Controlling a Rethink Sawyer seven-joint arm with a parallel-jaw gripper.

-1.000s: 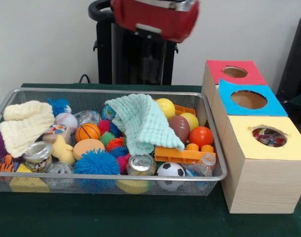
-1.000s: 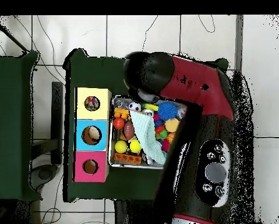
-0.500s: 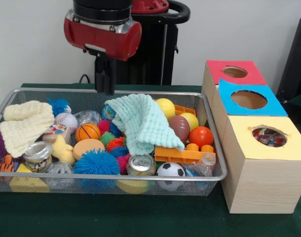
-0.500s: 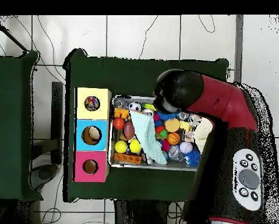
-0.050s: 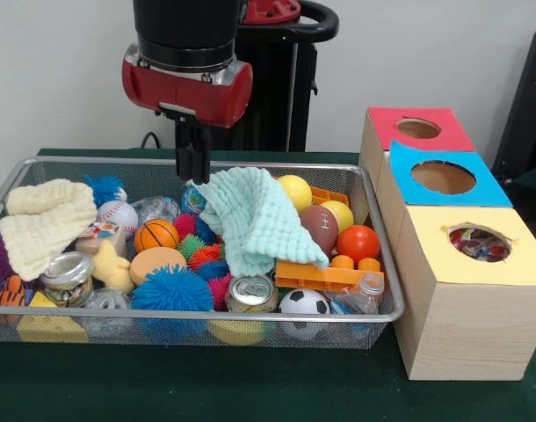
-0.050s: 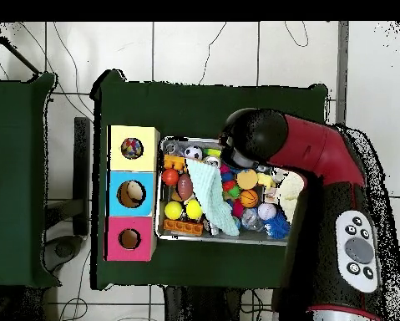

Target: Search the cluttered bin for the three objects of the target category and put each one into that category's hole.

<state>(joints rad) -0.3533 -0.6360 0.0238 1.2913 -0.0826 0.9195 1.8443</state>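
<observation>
One fingers (image 5: 193,167) pair pointing straight down, seemingly closed, empty, above blue spiky ball.

Low, close front camera facing the wire bin (image 5: 373,312); high overhead looking straight down; bin shared.

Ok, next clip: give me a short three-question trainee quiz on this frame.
1. True or false: the gripper is holding a ball.
2. Which box already shows objects through its hole? A) red box B) blue box C) yellow box
3. Fill in: the mint green cloth partly covers the brown ____.

Key: 1 false, it hangs empty above the wire bin; 2 C; 3 football.
</observation>
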